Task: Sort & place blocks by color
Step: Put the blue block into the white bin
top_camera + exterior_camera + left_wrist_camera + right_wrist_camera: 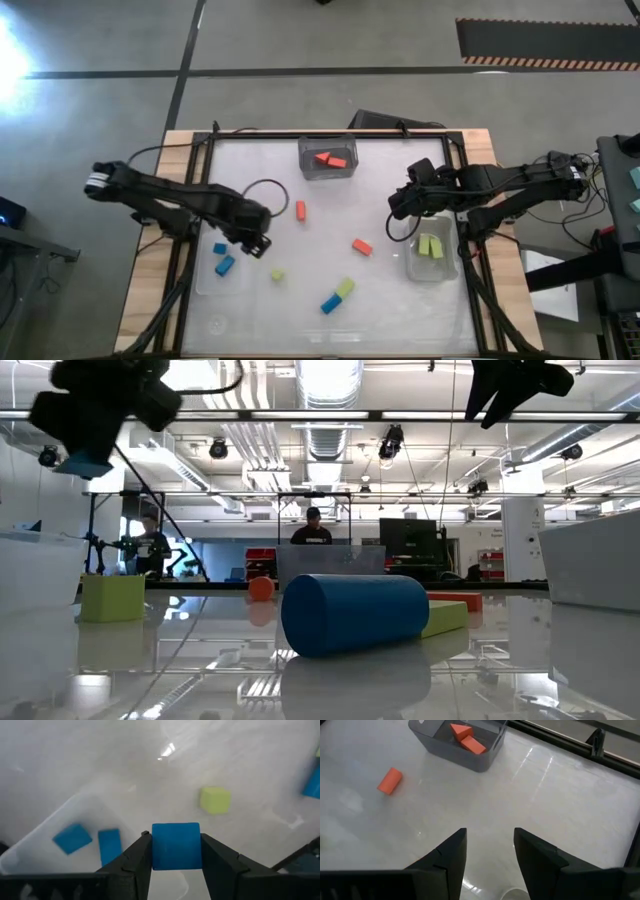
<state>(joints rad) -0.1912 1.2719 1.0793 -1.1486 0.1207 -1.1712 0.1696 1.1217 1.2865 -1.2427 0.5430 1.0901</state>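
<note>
My left gripper [175, 840] [256, 241] is shut on a blue block [175, 846] and hovers beside the clear left bin [205, 272], which holds two blue blocks [72, 838]. My right gripper [490, 845] [400, 206] is open and empty, raised above the table next to the right bin [447, 268], where yellow-green blocks [431, 246] lie. The far bin [327, 170] holds orange-red blocks [465, 739]. Loose on the table lie two orange-red blocks [300, 210] [362, 246], two yellow-green ones [277, 274] [345, 288] and a blue one [330, 303]. My left gripper pinches the blue block between its two fingers [137, 857], one on each opposite side face [156, 847]. The fingers come from above, pointing down. The block is lifted clear of the table, as the low view shows at the gripper's underside [85, 463].
A cable loop [266, 192] hangs above the table from my left arm. A raised black frame [330, 134] runs around the table. In the low view a blue cylinder block [355, 612] lies close to the near edge. People stand in the room behind.
</note>
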